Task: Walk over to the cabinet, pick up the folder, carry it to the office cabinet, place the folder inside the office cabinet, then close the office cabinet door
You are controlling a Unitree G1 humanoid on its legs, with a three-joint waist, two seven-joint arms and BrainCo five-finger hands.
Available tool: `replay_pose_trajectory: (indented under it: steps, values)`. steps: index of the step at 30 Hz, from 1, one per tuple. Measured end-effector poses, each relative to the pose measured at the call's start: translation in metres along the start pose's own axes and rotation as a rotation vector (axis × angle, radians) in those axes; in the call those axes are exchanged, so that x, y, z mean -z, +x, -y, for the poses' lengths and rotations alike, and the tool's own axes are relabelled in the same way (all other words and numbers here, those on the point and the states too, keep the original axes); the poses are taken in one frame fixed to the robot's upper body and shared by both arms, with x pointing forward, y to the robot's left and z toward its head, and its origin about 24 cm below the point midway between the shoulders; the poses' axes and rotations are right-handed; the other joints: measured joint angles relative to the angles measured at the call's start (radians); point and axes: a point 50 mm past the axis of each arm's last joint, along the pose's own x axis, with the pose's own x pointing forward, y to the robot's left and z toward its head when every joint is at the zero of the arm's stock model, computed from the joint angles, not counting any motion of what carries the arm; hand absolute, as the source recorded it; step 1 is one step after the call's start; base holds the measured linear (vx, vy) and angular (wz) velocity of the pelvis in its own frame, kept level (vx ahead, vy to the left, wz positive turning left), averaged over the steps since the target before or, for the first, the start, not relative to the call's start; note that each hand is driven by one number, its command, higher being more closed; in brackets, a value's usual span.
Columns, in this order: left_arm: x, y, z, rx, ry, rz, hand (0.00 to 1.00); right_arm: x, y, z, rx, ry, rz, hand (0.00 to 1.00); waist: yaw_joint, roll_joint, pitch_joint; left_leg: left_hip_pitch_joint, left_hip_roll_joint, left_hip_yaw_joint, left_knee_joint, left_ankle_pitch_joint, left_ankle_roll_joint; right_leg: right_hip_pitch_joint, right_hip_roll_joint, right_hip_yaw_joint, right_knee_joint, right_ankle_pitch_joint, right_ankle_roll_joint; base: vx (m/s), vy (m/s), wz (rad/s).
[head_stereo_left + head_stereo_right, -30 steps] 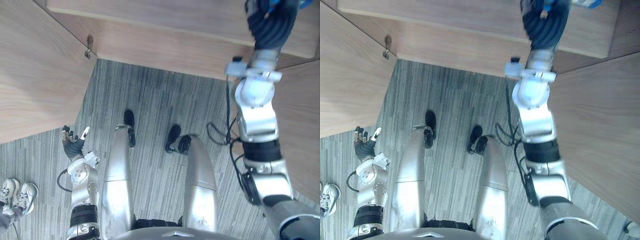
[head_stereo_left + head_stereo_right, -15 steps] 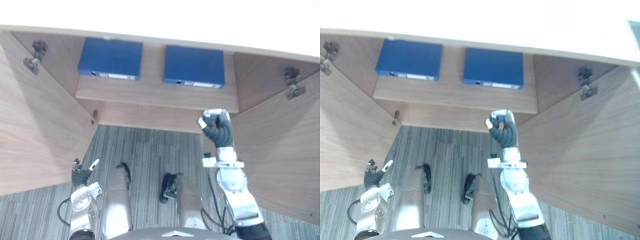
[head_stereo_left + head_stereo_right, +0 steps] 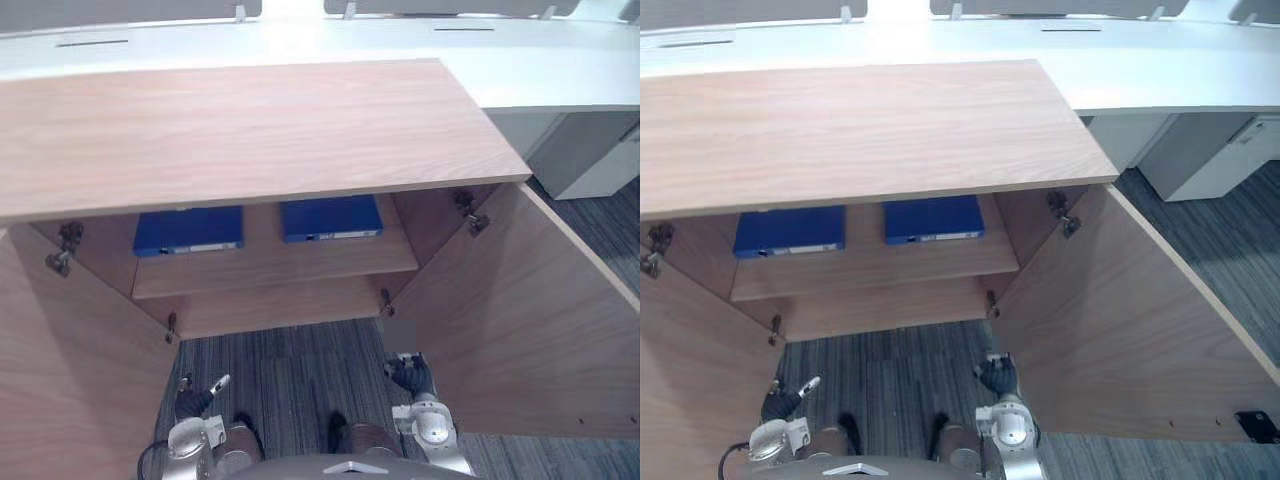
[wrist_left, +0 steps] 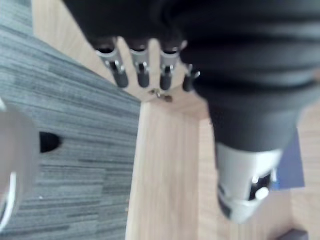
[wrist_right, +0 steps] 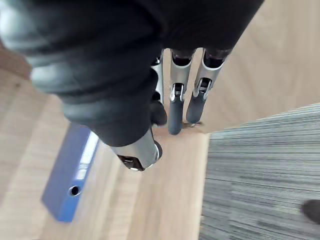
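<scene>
Folder on the left (image 3: 188, 230): blue, lying flat on the shelf (image 3: 270, 268) inside the cabinet (image 3: 250, 130), its white-labelled edge facing out.
Folder on the right (image 3: 330, 217): blue too, flat on the same shelf, just beside the first one with a small gap between them. No hand is touching either folder.
Cabinet: made of light wood, with a wide flat top. Both folders sit back under that top, so only their front parts show.
Left door (image 3: 70, 370): swung wide open, standing out toward the robot.
Right door (image 3: 510, 320): also swung wide open (you can see a metal hinge (image 3: 468, 212) up in its corner).
Left hand (image 3: 193, 402): low down over the floor (image 3: 300, 375), near the left door and well apart from the shelf. Its fingers (image 4: 141, 70) are straight and it holds nothing.
Right hand (image 3: 412, 376): low down too, close to the inside of the right door, below the shelf. Its fingers (image 5: 174, 107) are half curled, with nothing in them. Past them its wrist view shows a blue folder lying on the wood.
Floor: grey striped carpet in front of the cabinet.
White desk (image 3: 540, 70): long and pale, standing behind the cabinet.
</scene>
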Motion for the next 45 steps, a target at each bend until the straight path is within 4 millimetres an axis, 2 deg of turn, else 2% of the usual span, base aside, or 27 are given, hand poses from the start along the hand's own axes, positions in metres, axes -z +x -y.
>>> replay_pose_trajectory:
  steps: [2, 5, 9, 12, 16, 21, 24, 28, 34, 45]
  values:
    - [0.01, -0.002, -0.001, 0.003, 0.015, -0.042, 0.0, 0.026, 0.001, 0.002, 0.016, 0.019, -0.132, 0.0, 0.003, 0.01, -0.015, 0.063, -0.016, 0.031, -0.091, 0.038, 0.0, 0.058, 0.01, 0.028, -0.106, 0.061, 0.005, 0.03, 0.036, -0.35]
    - [0.018, -0.003, -0.002, 0.008, 0.048, -0.072, 0.0, 0.056, -0.005, 0.005, 0.049, 0.083, -0.303, 0.0, 0.003, 0.019, -0.032, 0.102, -0.036, 0.05, -0.143, 0.058, 0.005, 0.106, 0.008, 0.048, -0.193, 0.112, 0.012, -0.01, 0.037, -0.2]
    - [0.029, -0.004, -0.006, 0.001, 0.075, -0.123, 0.0, 0.072, -0.008, 0.009, 0.102, 0.156, -0.413, 0.0, 0.008, 0.009, -0.04, 0.149, -0.054, 0.055, -0.167, 0.056, -0.001, 0.147, 0.0, 0.073, -0.231, 0.132, 0.018, -0.07, 0.036, -0.13]
    - [0.03, -0.004, -0.008, -0.007, 0.07, -0.13, 0.0, 0.075, -0.01, 0.009, 0.107, 0.174, -0.439, 0.0, 0.017, 0.003, -0.042, 0.178, -0.079, 0.05, -0.226, 0.061, -0.011, 0.146, -0.01, 0.096, -0.253, 0.14, 0.018, -0.11, 0.045, -0.28]
    - [0.036, -0.004, -0.012, -0.019, 0.074, -0.156, 0.0, 0.081, -0.014, 0.013, 0.146, 0.236, -0.472, 0.0, 0.008, -0.001, -0.048, 0.214, -0.102, 0.038, -0.277, 0.061, -0.011, 0.15, -0.014, 0.119, -0.267, 0.14, 0.018, -0.05, 0.043, -0.29]
    - [0.039, -0.005, -0.014, -0.025, 0.078, -0.168, 0.0, 0.101, -0.031, 0.024, 0.234, 0.31, -0.55, 0.0, 0.003, -0.003, -0.055, 0.241, -0.105, 0.047, -0.285, 0.061, -0.011, 0.16, -0.011, 0.139, -0.268, 0.141, 0.017, 0.03, 0.02, -0.16]
    - [0.042, -0.006, -0.018, -0.034, 0.076, -0.176, 0.0, 0.095, -0.028, 0.039, 0.315, 0.379, -0.508, 0.0, -0.01, 0.003, -0.06, 0.255, -0.103, 0.063, -0.282, 0.053, -0.011, 0.16, -0.005, 0.159, -0.269, 0.144, 0.017, 0.08, 0.013, -0.28]
    - [0.044, -0.008, -0.022, -0.042, 0.08, -0.182, 0.0, 0.084, -0.029, 0.083, 0.565, 0.517, -0.401, 0.0, -0.018, 0.015, -0.071, 0.26, -0.096, 0.098, -0.258, 0.029, -0.007, 0.161, 0.008, 0.197, -0.276, 0.16, 0.024, 0.1, 0.011, -0.3]
    - [0.045, -0.009, -0.026, -0.047, 0.088, -0.18, 0.0, 0.074, -0.037, 0.127, 0.806, 0.662, -0.288, 0.0, -0.029, 0.013, -0.072, 0.274, -0.083, 0.128, -0.242, 0.006, 0.002, 0.17, 0.02, 0.209, -0.29, 0.159, 0.022, 0.07, -0.022, -0.19]
    - [0.049, -0.014, -0.029, -0.003, 0.14, -0.175, 0.0, 0.047, -0.025, 0.197, 0.962, 0.753, -0.12, 0.0, -0.043, 0.022, -0.07, 0.27, -0.089, 0.133, -0.213, -0.025, -0.01, 0.17, 0.009, 0.203, -0.286, 0.148, 0.012, -0.05, -0.038, -0.03]
